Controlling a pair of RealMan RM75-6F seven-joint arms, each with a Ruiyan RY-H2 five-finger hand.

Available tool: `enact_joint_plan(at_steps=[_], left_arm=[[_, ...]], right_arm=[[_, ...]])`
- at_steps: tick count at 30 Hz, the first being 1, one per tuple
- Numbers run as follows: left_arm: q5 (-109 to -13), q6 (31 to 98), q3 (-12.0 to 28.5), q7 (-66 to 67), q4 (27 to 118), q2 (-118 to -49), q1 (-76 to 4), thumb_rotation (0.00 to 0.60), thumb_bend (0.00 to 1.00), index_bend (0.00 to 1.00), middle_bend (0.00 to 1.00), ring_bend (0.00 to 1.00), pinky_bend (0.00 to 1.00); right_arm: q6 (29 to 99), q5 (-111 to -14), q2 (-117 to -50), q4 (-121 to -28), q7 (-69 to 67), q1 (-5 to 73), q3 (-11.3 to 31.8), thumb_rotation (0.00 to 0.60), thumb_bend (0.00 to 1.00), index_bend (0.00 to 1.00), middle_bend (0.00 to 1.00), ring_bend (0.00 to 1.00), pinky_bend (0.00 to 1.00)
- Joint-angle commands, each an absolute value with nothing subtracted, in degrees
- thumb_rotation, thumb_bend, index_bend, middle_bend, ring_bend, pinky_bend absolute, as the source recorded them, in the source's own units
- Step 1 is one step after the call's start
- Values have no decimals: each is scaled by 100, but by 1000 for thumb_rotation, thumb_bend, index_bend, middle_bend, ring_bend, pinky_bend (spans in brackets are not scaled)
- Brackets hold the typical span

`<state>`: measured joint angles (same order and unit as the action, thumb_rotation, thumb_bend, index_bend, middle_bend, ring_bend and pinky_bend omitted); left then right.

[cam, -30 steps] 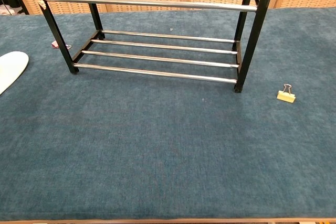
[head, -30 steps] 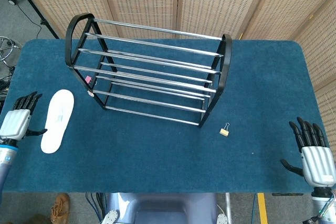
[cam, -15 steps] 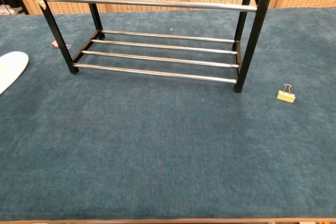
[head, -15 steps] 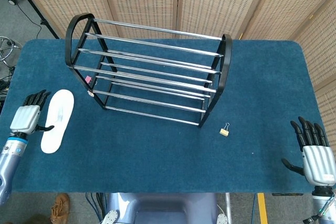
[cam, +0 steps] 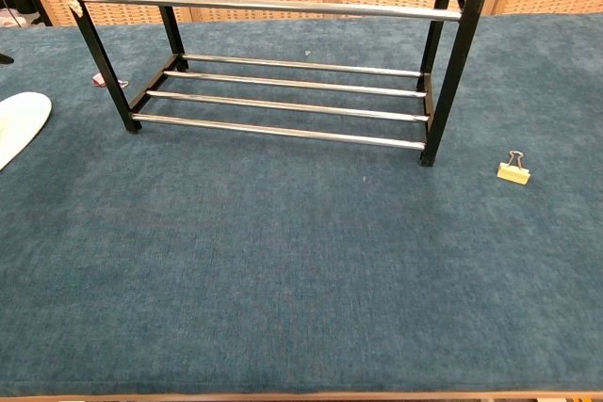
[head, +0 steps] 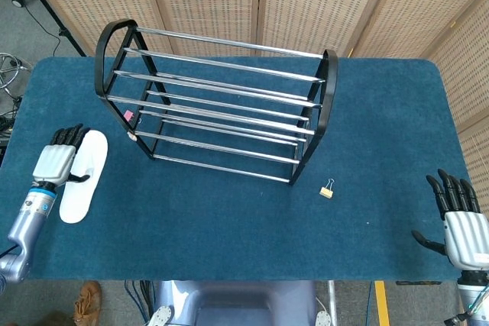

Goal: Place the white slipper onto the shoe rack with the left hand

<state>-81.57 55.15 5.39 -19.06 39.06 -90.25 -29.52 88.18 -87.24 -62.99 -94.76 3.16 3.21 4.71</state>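
Note:
The white slipper lies flat on the blue table, left of the shoe rack; its tip shows at the chest view's left edge. My left hand is at the slipper's left edge, fingers spread, thumb reaching over the slipper; it holds nothing. The black-framed rack with chrome bars stands at the table's middle back, its lower bars filling the top of the chest view. My right hand hovers open near the table's front right corner.
A small binder clip lies right of the rack's front leg, also the clip in the chest view. A pink tag sits by the rack's left end. Wicker screens stand behind the table.
My left hand has moved right and forward to the slipper's left edge, its thumb now over the slipper. My right hand has slid slightly to the right.

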Motion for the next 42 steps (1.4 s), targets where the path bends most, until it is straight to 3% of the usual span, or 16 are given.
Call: enact_joint_plan(at_steps=[1,7,13,19,23,28,36,42], left_arm=[[-8116,5376,536,-1872,3713,-9179,-3020,600,0,0,0,0,0],[-8076,5330,577,-2058,3277,-9466,-3111,600,19,0,0,0,1],[-8040,5464,624,-2150,2917,-9679,-3109,600,276,7,34,10,167],[-8062,5665,622,-2240,2585,-9842,-3073,600,385,227,220,159,326],[-8157,5846,570,-2479,2490,-9874,-3060,600,391,471,385,300,444],[-8272,6123,503,-2661,2381,-9889,-3014,600,388,640,511,431,562],[-8448,6597,394,-2864,2491,-9763,-2906,600,415,689,558,507,640],[-8780,7156,157,-3121,2866,-9505,-2778,600,511,707,570,514,645]], right_arm=[[8795,-8724,-6270,-9485,239,321,460,600,0,0,0,0,0],[8768,-8730,-6209,-9502,124,321,447,600,0,0,0,0,0],[8743,-8713,-6205,-9497,111,328,445,600,0,0,0,0,0],[8700,-8711,-6196,-9523,86,342,433,600,0,0,0,0,0],[8679,-8698,-6195,-9538,86,344,425,600,0,0,0,0,0],[8670,-8698,-6187,-9557,67,348,423,600,0,0,0,0,0],[8682,-8729,-6172,-9581,32,347,414,600,0,0,0,0,0],[8652,-8721,-6163,-9587,-15,364,417,600,0,0,0,0,0]])
